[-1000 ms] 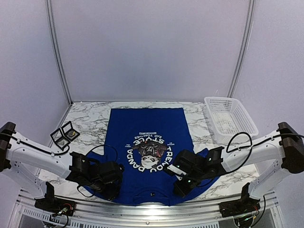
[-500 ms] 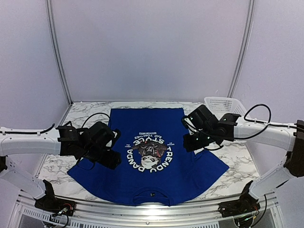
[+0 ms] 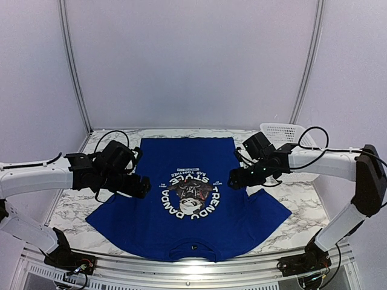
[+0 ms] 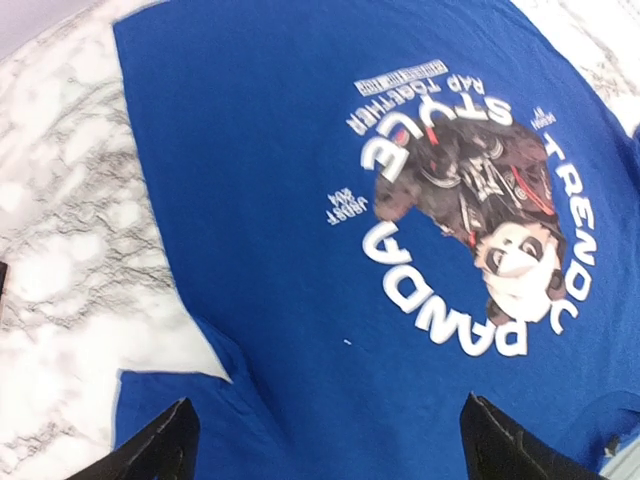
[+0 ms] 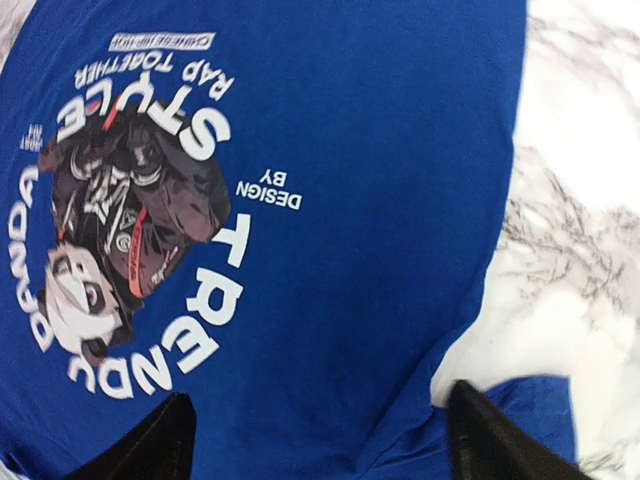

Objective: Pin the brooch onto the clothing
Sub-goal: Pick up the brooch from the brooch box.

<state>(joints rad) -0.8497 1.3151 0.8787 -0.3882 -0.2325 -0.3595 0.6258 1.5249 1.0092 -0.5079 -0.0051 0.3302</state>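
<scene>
The clothing (image 3: pixel 181 160) is a royal-blue T-shirt lying flat on the marble table, collar toward the near edge, with a round panda graphic (image 3: pixel 190 194) on its chest. My left gripper (image 3: pixel 139 186) hovers open over the shirt's left side, near the sleeve (image 4: pixel 160 420). Its jaws (image 4: pixel 328 420) stand wide with only blue cloth (image 4: pixel 260 200) below. My right gripper (image 3: pixel 237 180) hovers open over the right side by the other sleeve (image 5: pixel 530 410). Between its fingers (image 5: pixel 318 400) there is only cloth (image 5: pixel 380 150). The brooch is out of view.
A white plastic basket (image 3: pixel 284 129) stands at the back right, partly behind my right arm. Bare marble (image 3: pixel 78 211) shows left of the shirt and more of it (image 3: pixel 296 196) to the right. Grey walls close the back and sides.
Both arms have swung from the shirt's near corners up to its middle. The sleeves now lie spread out. Both grippers have opened. My left arm now covers the small open box at the left.
</scene>
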